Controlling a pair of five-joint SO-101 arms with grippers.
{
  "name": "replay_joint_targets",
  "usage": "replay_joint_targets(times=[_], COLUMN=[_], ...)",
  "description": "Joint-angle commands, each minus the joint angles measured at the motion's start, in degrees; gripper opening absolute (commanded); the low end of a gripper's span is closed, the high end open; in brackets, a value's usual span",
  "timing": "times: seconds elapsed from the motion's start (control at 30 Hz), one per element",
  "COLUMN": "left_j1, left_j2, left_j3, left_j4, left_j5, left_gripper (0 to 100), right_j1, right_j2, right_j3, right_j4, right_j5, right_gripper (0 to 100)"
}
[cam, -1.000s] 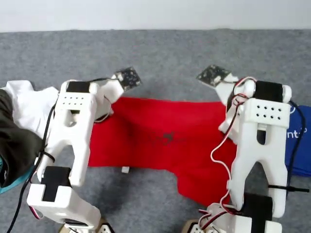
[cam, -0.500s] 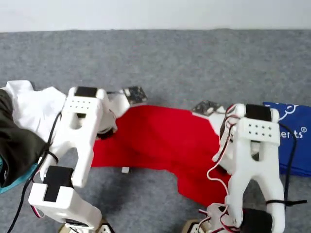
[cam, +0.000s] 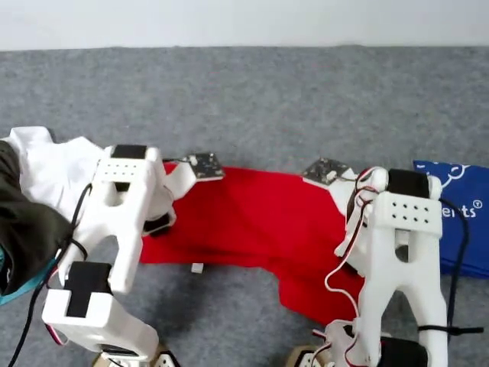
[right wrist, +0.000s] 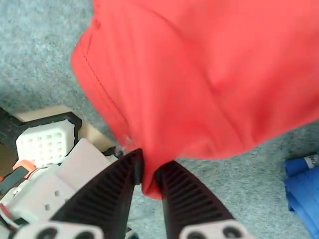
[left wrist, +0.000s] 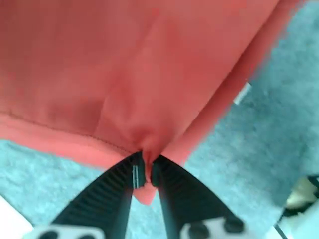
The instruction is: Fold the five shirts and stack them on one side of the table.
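Jaws of left arm (cam: 114,218) pinching red shirt (cam: 252,218), jaws of right arm (cam: 401,245) likewise; white shirt (cam: 53,168), blue shirt (cam: 467,222) flanking

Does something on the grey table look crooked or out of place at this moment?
The red cloth shirt lies askew: its near edge is stepped, one flap jutting out at one end. The left gripper and right gripper each pinch a bunched fold of it.

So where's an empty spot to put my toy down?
The wide grey strip of table beyond the red shirt is bare. A smaller patch lies in front, between the arm bases. The sides are crowded: white shirt and dark clothes one end, blue shirt the other.
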Motion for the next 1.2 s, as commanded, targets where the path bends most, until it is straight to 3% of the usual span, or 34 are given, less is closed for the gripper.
replay_joint_targets(times=[0.0,0.2,0.43,0.67,0.93,1.07,1.17], left_j1=[-1.2,-1.2,-1.4,-2.2,-3.4,-4.3,-3.6], left_j2=[-1.8,-6.3,-6.4,-6.9,-7.0,-6.9,-6.3], left_j3=[-3.6,-3.3,1.9,3.3,0.3,-5.0,-6.1], left_j4=[3.8,5.2,0.7,0.4,0.4,-0.7,-7.0], left_j5=[-1.2,-3.0,-3.3,-0.2,2.4,7.6,13.3], left_gripper=[2,2,4,11,11,10,3], right_j1=[0.3,2.8,3.3,3.3,3.4,3.8,3.9], right_j2=[-2.6,-2.4,-2.5,-3.0,-2.9,-2.4,-2.3], right_j3=[-0.4,-0.1,1.2,1.0,0.3,-1.5,-0.4], right_j4=[2.4,2.3,2.2,2.2,1.5,-5.8,-17.0], right_j5=[-0.6,-0.6,-0.6,-0.5,-0.6,-1.8,-7.9], right_gripper=[1.2,1.3,1.8,20.7,19.9,19.9,19.7])
